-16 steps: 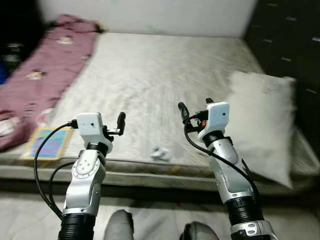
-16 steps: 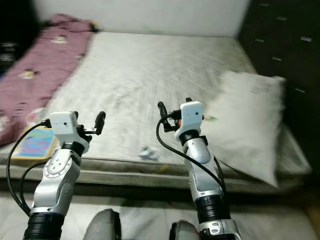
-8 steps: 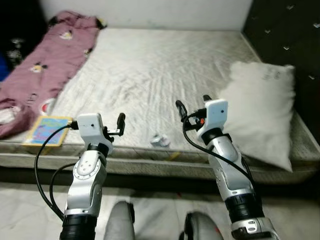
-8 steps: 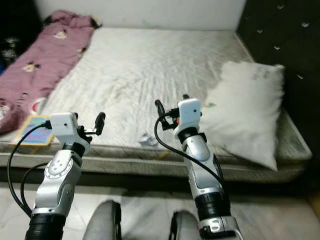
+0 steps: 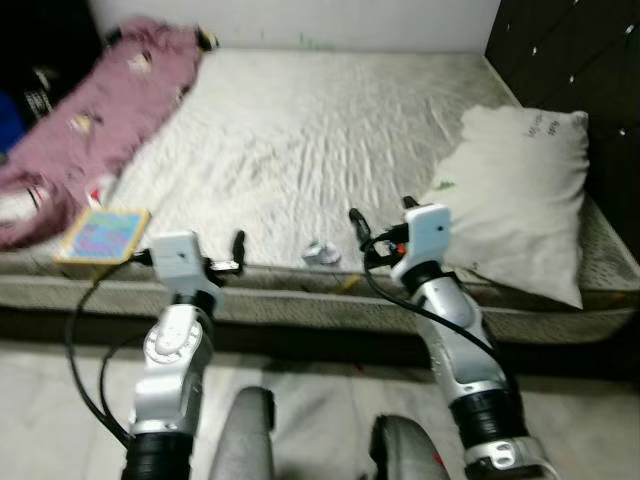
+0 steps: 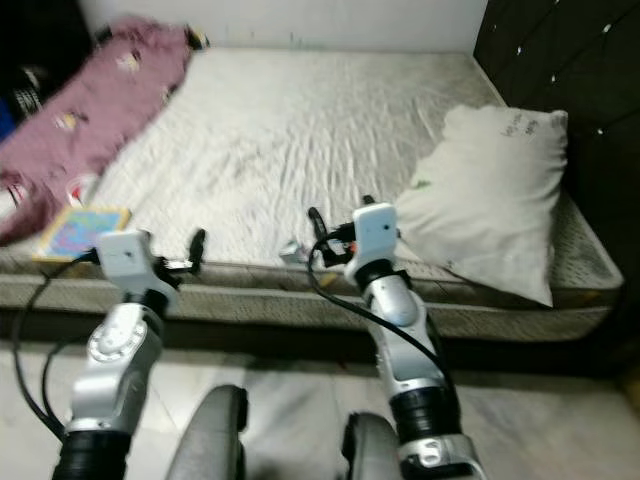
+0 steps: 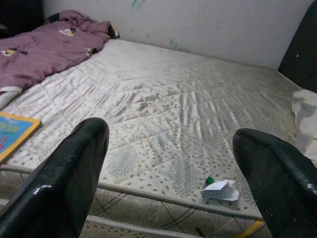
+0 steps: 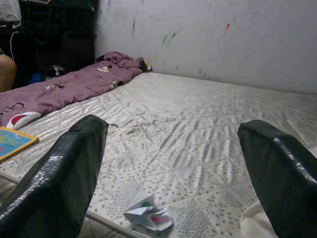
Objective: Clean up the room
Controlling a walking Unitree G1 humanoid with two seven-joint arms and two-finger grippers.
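The crumpled paper scrap (image 5: 321,254) is lying on the bare mattress (image 5: 300,130), close to its near edge, just ahead of my right claw (image 5: 382,225) and off to that claw's left side. My whole view has been shifting over the last second: the bed is sitting further from me now and more of the floor (image 5: 60,400) is showing below its edge, so I am judging that I am backing off or straightening rather than that anything on the bed is moving. That is putting the scrap slightly beyond an easy reach, and I am probably needing to lean back in before picking it up.

The scrap is looking small, white and folded over on itself, with a green spot and a little red showing in the right wrist view; it is likely light and easily crushed.

My right claw is hanging open, its two black fingers (image 8: 277,183) spread wide with nothing between them. My left claw (image 5: 238,255) is also spread wide and empty, hovering at the mattress edge, with the scrap ahead of it and to its right. A colourful book (image 5: 100,233) is lying to the left of my left claw, a purple blanket (image 5: 100,110) beyond it, and a white pillow (image 5: 520,190) to the right of my right claw.
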